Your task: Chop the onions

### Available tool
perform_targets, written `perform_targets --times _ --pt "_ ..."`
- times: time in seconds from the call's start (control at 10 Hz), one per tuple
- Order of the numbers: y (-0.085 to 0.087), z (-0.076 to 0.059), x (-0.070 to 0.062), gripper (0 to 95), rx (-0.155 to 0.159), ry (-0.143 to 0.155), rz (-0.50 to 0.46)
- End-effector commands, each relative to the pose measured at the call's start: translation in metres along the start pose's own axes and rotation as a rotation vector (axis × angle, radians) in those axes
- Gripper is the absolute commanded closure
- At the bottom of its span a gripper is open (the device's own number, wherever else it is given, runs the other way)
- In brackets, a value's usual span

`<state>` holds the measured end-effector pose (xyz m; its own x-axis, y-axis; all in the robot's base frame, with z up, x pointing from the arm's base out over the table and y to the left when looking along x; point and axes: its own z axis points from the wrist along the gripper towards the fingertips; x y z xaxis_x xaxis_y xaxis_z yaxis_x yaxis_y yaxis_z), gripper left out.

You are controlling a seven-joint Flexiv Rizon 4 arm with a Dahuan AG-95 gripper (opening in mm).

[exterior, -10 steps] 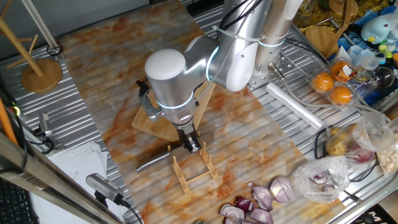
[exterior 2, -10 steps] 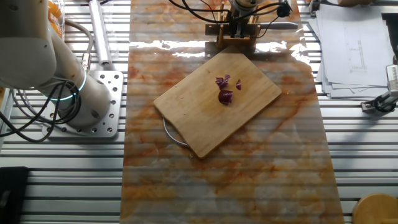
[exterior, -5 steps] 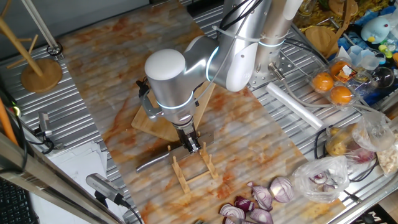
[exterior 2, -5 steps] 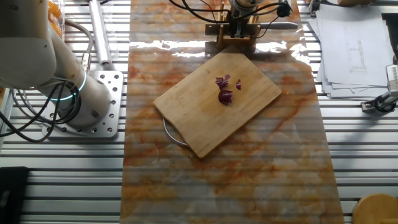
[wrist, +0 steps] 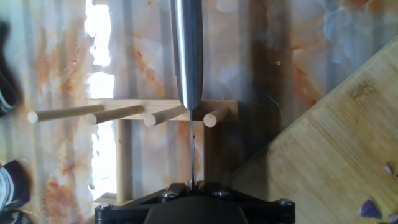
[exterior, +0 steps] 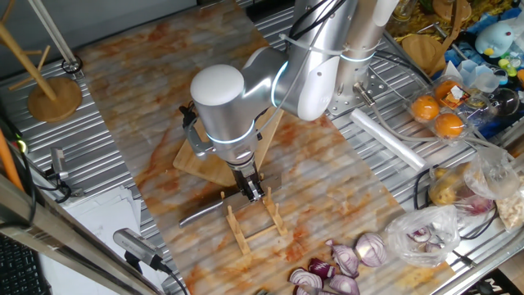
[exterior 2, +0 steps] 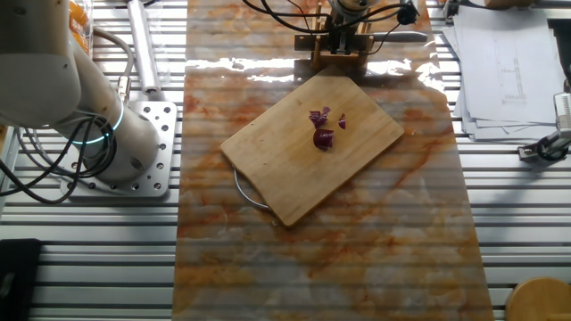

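The onions (exterior 2: 323,136) are a few small dark purple pieces on the bamboo cutting board (exterior 2: 294,165); the board's corner (wrist: 323,155) and two purple scraps (wrist: 370,208) show at the right of the hand view. My gripper (exterior: 254,195) is at the wooden peg rack (exterior: 258,225), just past the board's far edge (exterior 2: 343,40). It is shut (wrist: 193,183) on the thin blade of a steel knife (wrist: 188,50), which lies across the rack's pegs (wrist: 155,115). The knife's handle (exterior: 201,215) sticks out to the side of the rack. The arm hides most of the board in one fixed view.
Halved red onions (exterior: 344,266) lie near the rack, with a plastic bag of scraps (exterior: 426,233) and oranges (exterior: 438,115) beyond. A wooden stand (exterior: 53,94) is at the far corner. Papers (exterior 2: 508,62) and the arm's base (exterior 2: 134,143) flank the mat.
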<state>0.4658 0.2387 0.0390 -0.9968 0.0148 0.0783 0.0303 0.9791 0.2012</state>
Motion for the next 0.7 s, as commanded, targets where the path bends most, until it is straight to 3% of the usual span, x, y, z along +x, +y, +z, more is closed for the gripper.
perform_targets --times 0.1,0.3,0.4,0.7 --pt "0.0 0.0 0.0 95.0 0.0 0.0 0.0" --pt "0.0 0.0 0.0 95.0 0.0 0.0 0.0" --pt "0.067 -0.136 -0.035 95.0 0.092 0.053 -0.121" --pt "0.071 -0.133 -0.038 95.0 0.123 0.048 -0.139"
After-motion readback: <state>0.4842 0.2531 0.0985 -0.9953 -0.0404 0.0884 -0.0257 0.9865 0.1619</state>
